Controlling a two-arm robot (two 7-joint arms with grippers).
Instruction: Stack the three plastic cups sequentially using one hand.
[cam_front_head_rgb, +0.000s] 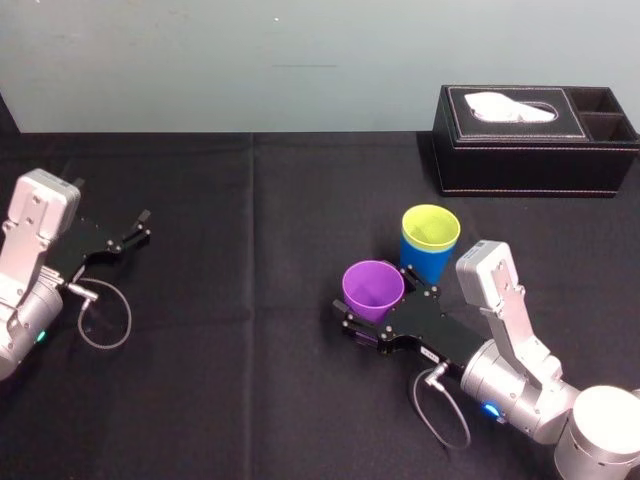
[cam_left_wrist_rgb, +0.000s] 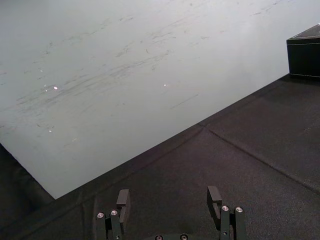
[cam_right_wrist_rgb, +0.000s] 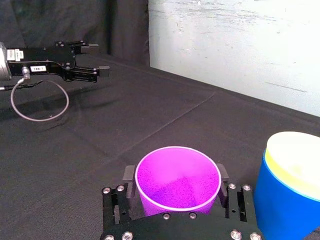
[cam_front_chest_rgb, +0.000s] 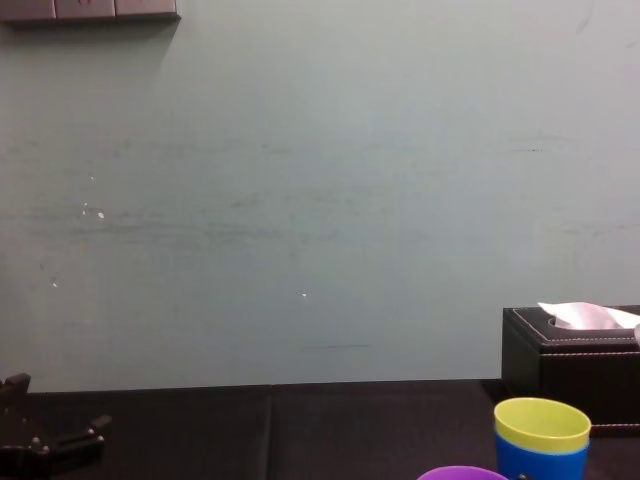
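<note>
On the black bench (cam_front_head_rgb: 250, 400), right claw (cam_front_head_rgb: 375, 308) was closing on the upright purple cup (cam_front_head_rgb: 372, 288), mouth skyward; left claw (cam_front_head_rgb: 143, 225) sat wide at nine o'clock.

Chest view's lower edge crops the purple cup (cam_front_chest_rgb: 458, 473).

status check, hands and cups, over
Right hand closing on purple cup. Yellow-green cup nested in blue cup alongside. Left hand open, parked far left. Tissue box behind, out of the way.
</note>
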